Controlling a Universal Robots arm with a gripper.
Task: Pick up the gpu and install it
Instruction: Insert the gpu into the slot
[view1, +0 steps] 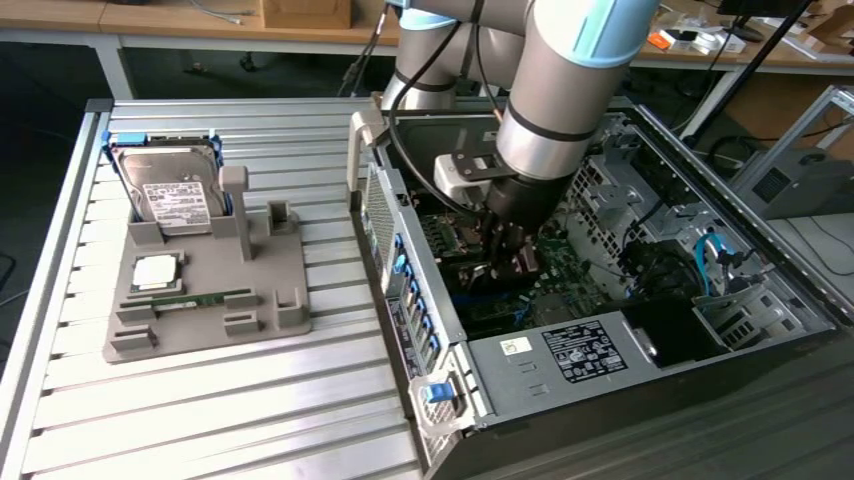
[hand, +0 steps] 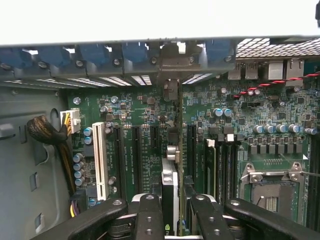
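My gripper (view1: 513, 258) is down inside the open computer case (view1: 534, 380), over the green motherboard (hand: 135, 115). In the wrist view the gpu (hand: 170, 187) stands on edge between my two black fingers (hand: 150, 212), which are shut on it. The card runs from my gripper (hand: 174, 209) toward the case's rear wall, where its metal end (hand: 170, 90) meets the slot openings. It is lined up along a black expansion slot (hand: 153, 150) between the white slot (hand: 99, 160) and the memory sockets. I cannot tell whether its lower edge is seated in the slot.
To the exterior view's left, a grey holder (view1: 274, 310) on the slatted table carries a silver hard drive (view1: 174, 195), a processor (view1: 156, 270) and a green memory stick (view1: 200, 298). Inside the case are a bundle of cables (hand: 45, 132), capacitors and the empty processor socket (hand: 272, 192).
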